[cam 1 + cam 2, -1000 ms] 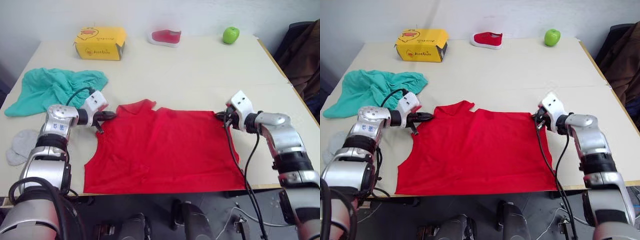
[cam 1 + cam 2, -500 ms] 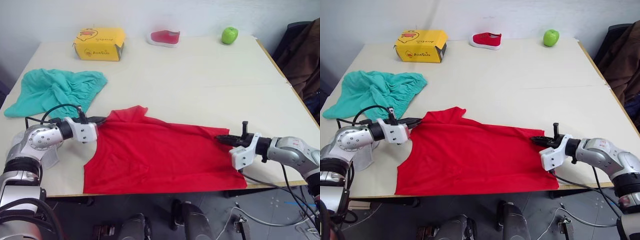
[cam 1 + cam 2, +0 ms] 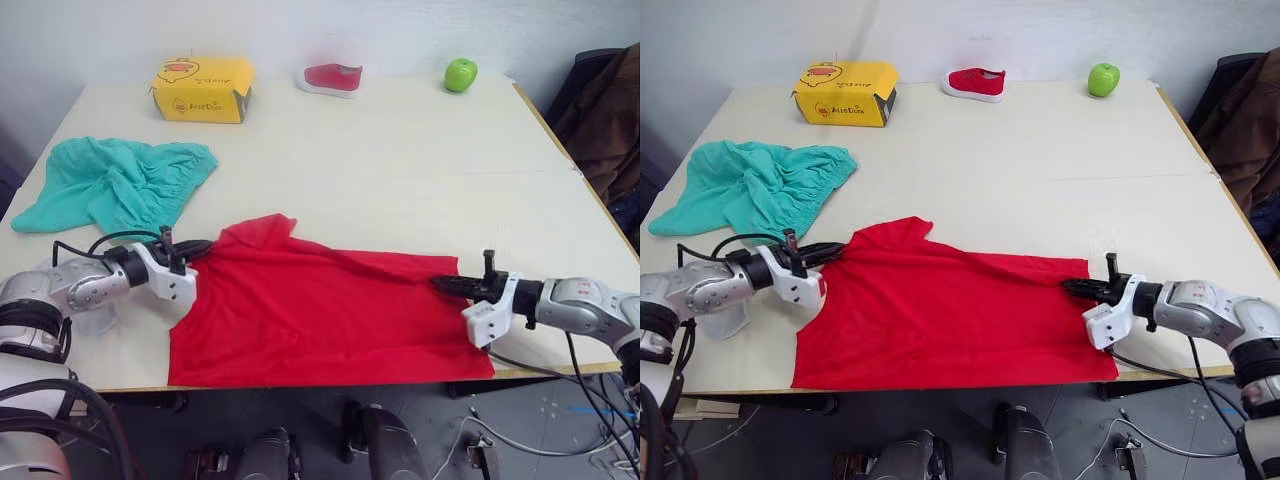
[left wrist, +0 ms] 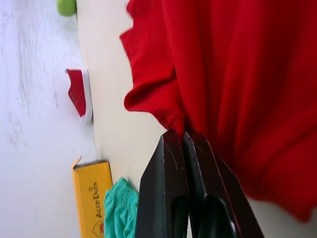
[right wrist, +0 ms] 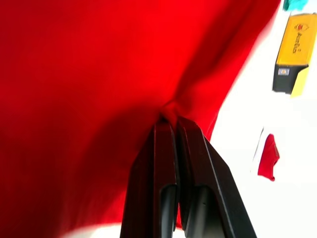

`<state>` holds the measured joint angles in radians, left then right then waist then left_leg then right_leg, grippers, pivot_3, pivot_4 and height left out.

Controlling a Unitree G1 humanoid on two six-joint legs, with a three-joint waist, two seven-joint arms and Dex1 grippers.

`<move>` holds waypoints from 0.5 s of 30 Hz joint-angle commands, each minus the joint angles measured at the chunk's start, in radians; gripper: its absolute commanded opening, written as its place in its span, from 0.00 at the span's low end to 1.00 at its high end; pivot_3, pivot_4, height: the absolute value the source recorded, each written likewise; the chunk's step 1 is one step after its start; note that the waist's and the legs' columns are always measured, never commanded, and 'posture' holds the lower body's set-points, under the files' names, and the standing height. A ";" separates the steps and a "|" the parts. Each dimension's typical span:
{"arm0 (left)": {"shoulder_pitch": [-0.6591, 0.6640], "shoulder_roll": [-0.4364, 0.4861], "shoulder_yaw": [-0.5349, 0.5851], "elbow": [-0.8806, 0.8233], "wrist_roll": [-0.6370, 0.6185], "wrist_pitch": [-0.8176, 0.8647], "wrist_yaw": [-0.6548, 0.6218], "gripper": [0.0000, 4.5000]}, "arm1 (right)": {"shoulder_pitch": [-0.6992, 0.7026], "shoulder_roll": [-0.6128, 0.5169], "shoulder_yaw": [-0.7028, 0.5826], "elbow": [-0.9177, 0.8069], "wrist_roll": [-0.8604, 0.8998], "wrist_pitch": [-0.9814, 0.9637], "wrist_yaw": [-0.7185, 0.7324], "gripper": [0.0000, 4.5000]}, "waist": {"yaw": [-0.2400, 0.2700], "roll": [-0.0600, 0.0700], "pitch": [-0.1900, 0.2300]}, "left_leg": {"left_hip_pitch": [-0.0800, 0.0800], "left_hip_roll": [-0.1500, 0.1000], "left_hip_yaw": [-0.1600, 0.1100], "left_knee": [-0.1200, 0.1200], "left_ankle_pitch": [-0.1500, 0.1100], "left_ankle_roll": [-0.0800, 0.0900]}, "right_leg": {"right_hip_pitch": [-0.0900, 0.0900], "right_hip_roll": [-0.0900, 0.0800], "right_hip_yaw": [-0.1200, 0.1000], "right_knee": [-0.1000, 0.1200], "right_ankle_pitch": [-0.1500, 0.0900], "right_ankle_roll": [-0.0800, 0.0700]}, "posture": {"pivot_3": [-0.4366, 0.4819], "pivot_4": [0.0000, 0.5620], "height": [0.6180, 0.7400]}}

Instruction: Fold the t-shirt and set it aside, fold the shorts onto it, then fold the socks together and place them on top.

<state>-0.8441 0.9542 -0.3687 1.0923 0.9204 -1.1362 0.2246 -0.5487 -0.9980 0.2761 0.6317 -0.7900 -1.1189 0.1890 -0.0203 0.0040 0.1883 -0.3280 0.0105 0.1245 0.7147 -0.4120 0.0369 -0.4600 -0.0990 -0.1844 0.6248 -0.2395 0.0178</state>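
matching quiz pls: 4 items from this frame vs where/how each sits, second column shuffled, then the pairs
Items:
1. t-shirt
2. shorts
3. green apple
4. yellow box

Places or states:
A. far edge of the table, on the robot's right
B. pinched at both far corners by the left gripper and right gripper
C. far edge, on the robot's left, beyond the teal cloth
D. crumpled on the table at the robot's left, not held

Pairs: 1-B, 2-D, 3-A, 4-C
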 commanded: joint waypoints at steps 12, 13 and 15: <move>-0.030 0.005 -0.039 0.083 -0.113 -0.080 -0.085 0.00 | -0.048 -0.051 0.065 0.042 -0.141 0.002 -0.160 0.00 | -0.001 0.000 0.000 | 0.000 0.000 0.001 -0.001 0.000 0.000 | 0.000 0.000 0.000 0.000 0.000 0.000 | 0.48 0.27 1.00; -0.027 0.006 -0.040 0.081 -0.114 -0.084 -0.089 0.00 | -0.047 -0.050 0.068 0.041 -0.140 0.001 -0.162 0.00 | -0.002 0.000 0.000 | 0.000 0.000 0.001 -0.001 0.000 0.000 | 0.000 0.000 0.000 0.000 0.000 0.000 | 0.48 0.27 1.00; -0.023 0.006 -0.040 0.081 -0.120 -0.088 -0.102 0.00 | -0.048 -0.048 0.076 0.044 -0.141 -0.002 -0.163 0.00 | -0.003 -0.001 -0.001 | 0.001 0.000 0.001 -0.001 0.000 0.000 | 0.000 0.000 0.000 0.000 0.000 0.000 | 0.48 0.27 1.00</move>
<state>-0.8747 0.9415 -0.4113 1.1853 0.8295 -1.2098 0.1321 -0.6021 -1.0269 0.3330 0.6668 -0.9219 -1.1167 0.0295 -0.0233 0.0032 0.1878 -0.3274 0.0108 0.1254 0.7138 -0.4120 0.0369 -0.4600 -0.0985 -0.1842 0.6246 -0.2396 0.0179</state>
